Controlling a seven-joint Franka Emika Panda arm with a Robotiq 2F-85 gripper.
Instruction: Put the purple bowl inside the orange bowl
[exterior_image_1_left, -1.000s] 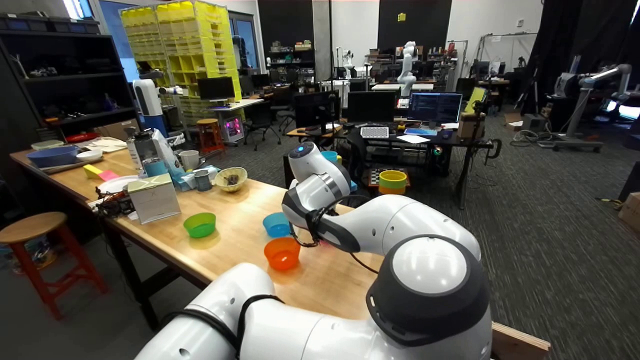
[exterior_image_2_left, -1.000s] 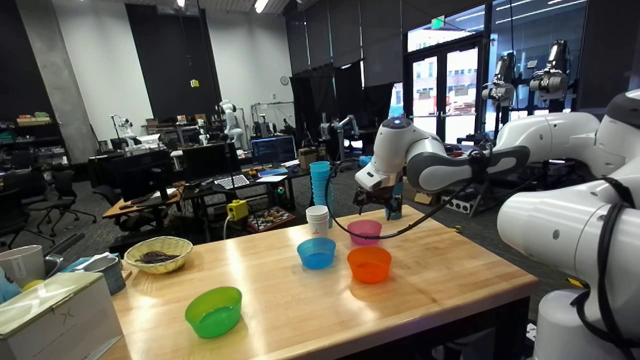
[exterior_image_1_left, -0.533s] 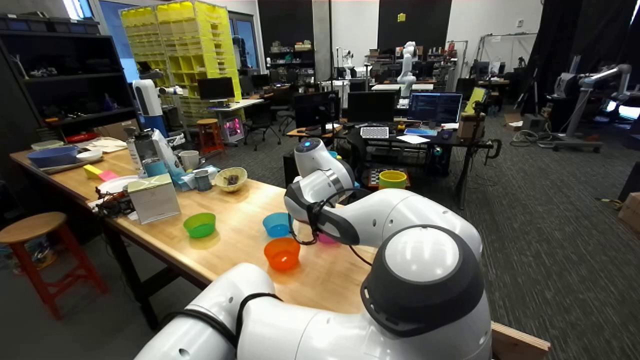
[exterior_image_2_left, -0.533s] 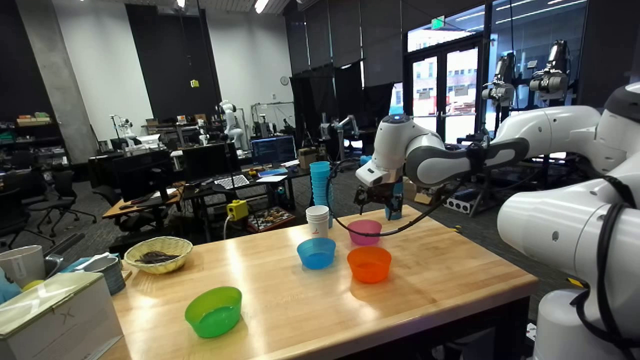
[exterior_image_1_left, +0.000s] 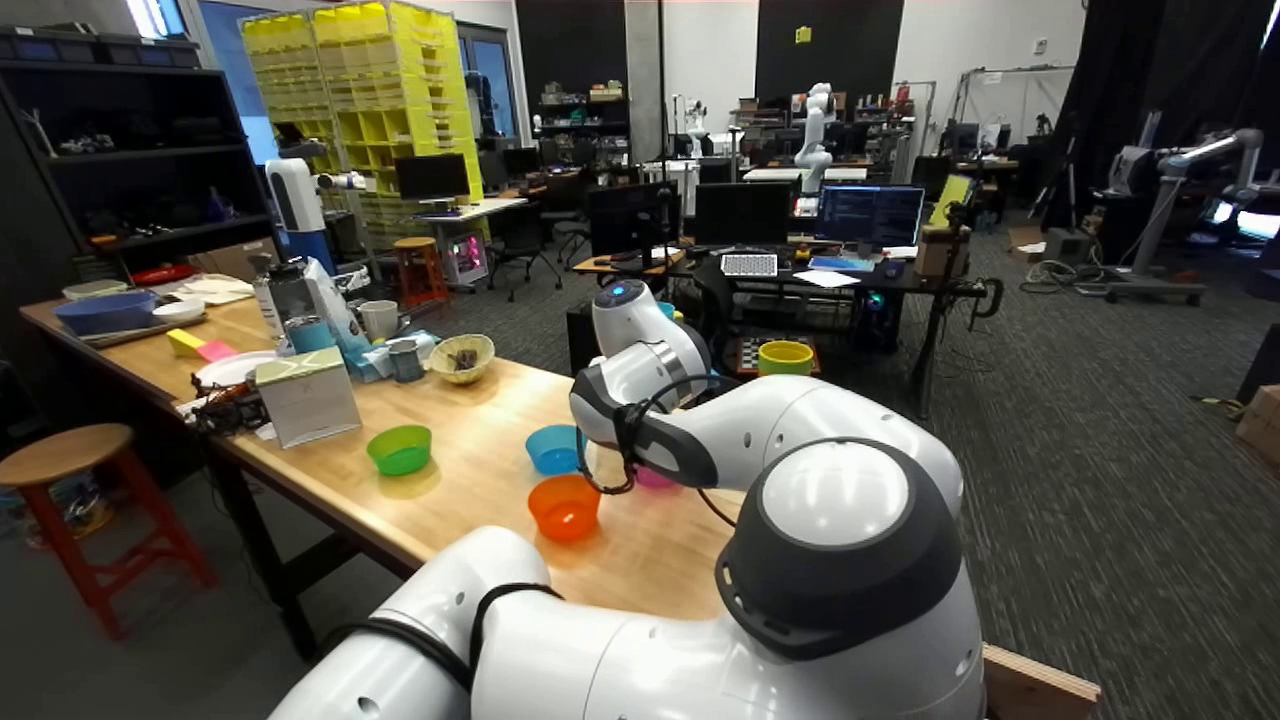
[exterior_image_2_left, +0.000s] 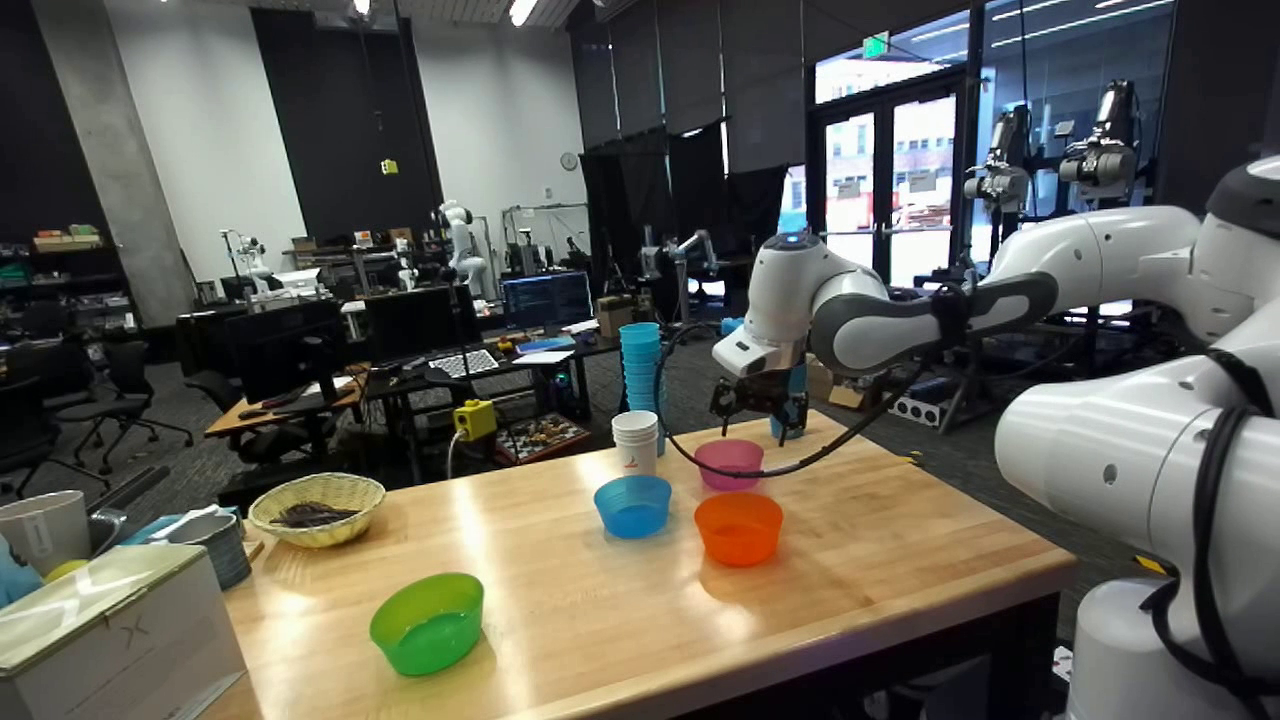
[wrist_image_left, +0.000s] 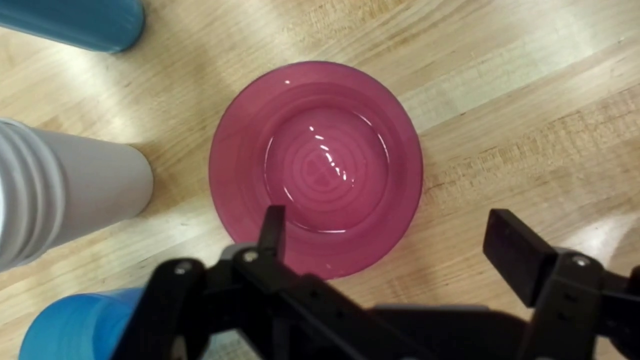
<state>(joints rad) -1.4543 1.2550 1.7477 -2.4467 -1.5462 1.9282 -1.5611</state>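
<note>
The purple bowl, which looks magenta-pink, stands upright and empty on the table. It fills the middle of the wrist view (wrist_image_left: 325, 170) and shows in both exterior views (exterior_image_2_left: 730, 455), partly behind the arm in one (exterior_image_1_left: 656, 479). The bright orange bowl (exterior_image_2_left: 738, 535) stands upright and empty nearby, also seen in an exterior view (exterior_image_1_left: 563, 505); it is out of the wrist view. My gripper (wrist_image_left: 387, 220) is open and empty above the purple bowl. One finger overlaps the bowl in the wrist view, the other is over bare table. In an exterior view, the gripper (exterior_image_2_left: 760, 405) hangs above and behind the bowl.
A blue bowl (exterior_image_2_left: 632, 508) and white stacked cups (exterior_image_2_left: 636, 448) stand beside the purple bowl. A tall blue cup stack (exterior_image_2_left: 641, 370) and a blue cup (exterior_image_2_left: 787, 430) stand at the table's edge. A green bowl (exterior_image_2_left: 428, 630) and wicker basket (exterior_image_2_left: 318, 508) are farther off. A cable loops below the arm.
The hand has shifted slightly right in an exterior view, showing more of the purple bowl, and sits more upright. The elbow has swung left there. The gripper stays open; the bowls have not moved.
</note>
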